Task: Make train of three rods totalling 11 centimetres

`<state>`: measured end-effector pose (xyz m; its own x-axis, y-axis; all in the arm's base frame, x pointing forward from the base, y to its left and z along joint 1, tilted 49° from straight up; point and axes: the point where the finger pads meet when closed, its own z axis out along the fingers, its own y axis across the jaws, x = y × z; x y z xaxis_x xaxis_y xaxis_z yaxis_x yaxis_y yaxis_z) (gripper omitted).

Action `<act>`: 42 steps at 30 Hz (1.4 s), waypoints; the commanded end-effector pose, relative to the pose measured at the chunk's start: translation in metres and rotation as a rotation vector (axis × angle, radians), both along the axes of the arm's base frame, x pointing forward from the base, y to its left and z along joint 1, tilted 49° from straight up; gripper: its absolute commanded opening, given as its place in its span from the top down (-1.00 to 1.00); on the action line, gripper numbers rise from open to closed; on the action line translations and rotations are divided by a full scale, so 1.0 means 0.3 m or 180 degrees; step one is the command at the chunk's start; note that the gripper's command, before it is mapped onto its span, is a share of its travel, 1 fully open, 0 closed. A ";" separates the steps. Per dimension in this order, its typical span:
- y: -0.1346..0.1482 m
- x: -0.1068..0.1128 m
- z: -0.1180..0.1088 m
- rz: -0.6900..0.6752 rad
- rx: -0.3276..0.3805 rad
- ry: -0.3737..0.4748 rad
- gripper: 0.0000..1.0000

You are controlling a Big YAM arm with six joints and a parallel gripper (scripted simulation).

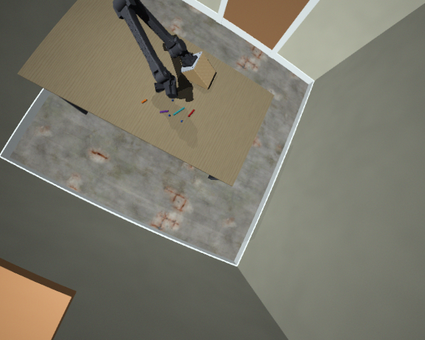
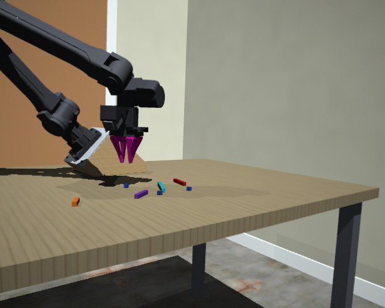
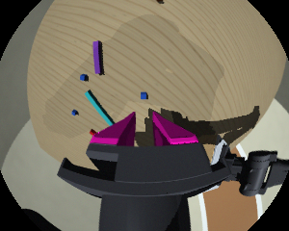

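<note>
Several rods lie flat and apart on the wooden table. They are an orange rod (image 2: 75, 201), a purple rod (image 2: 140, 194), a turquoise rod (image 2: 161, 186), a red rod (image 2: 179, 181) and three blue cubes (image 2: 126, 185) (image 2: 159, 192) (image 2: 188, 188). No two of them touch end to end. My gripper (image 2: 126, 162) hangs well above the table, roughly over the nearest blue cube (image 3: 144, 95). Its magenta fingers stand narrow with a small gap, and nothing is between them. The top view shows the purple (image 1: 163, 111), turquoise (image 1: 178, 111) and red (image 1: 191, 112) rods in a loose row.
A tan wooden block (image 2: 119, 163) stands just behind the gripper, with the arm's white-plated mount (image 2: 86, 145) against it. The table's right edge (image 2: 368, 192) is far from the rods.
</note>
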<state>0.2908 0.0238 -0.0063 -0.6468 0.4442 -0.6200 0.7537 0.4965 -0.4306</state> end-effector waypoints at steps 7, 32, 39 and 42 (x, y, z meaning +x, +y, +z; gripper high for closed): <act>0.031 0.040 0.019 0.0010 0.0056 -0.0131 0.53; -0.053 0.014 -0.047 -0.0005 -0.0007 -0.0005 0.53; -0.076 0.028 -0.069 -0.0006 0.0001 -0.0024 0.53; -0.092 0.019 -0.082 -0.0006 -0.0009 -0.0003 0.53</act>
<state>0.2942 0.0014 -0.0246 -0.6338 0.4521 -0.6276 0.7643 0.4907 -0.4184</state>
